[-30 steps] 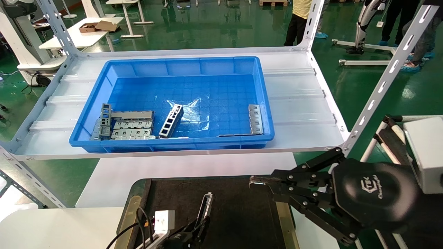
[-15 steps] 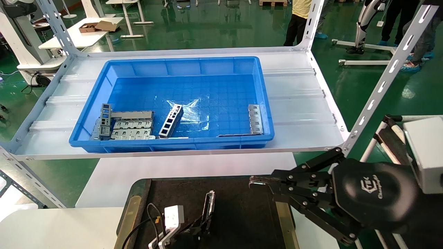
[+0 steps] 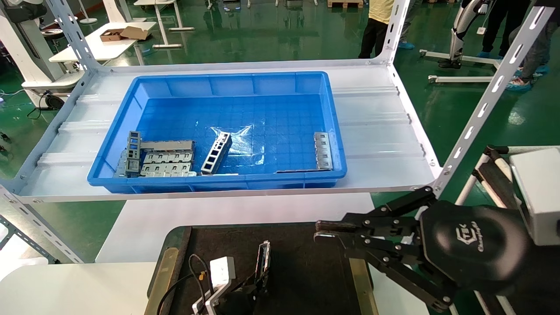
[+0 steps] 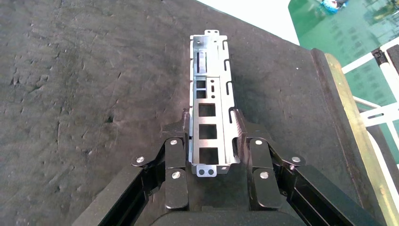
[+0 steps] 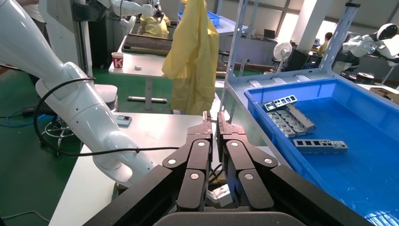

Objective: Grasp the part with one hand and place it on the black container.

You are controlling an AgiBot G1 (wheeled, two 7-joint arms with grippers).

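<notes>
The part (image 3: pixel 263 258), a narrow grey metal channel with square openings, is over the middle of the black container (image 3: pixel 306 271). In the left wrist view the part (image 4: pixel 210 70) lies along the felt (image 4: pixel 94 94). My left gripper (image 3: pixel 258 284) is at the near edge of the head view, shut on the part's near end, one finger on each side wall (image 4: pixel 211 117). My right gripper (image 3: pixel 321 232) is shut and empty, held above the container's right side (image 5: pixel 212 117).
A blue plastic bin (image 3: pixel 337 131) on the white shelf behind holds a ladder-like frame (image 3: pixel 216 153), flat grey plates (image 3: pixel 166 162) and another plate (image 3: pixel 323 151). Brass strips (image 3: pixel 162 280) edge the container. Slanted shelf posts (image 3: pixel 481 109) stand on the right.
My left gripper and the part have shifted slightly right over the black container, and the wrist has come further into view. The right arm has barely moved.
</notes>
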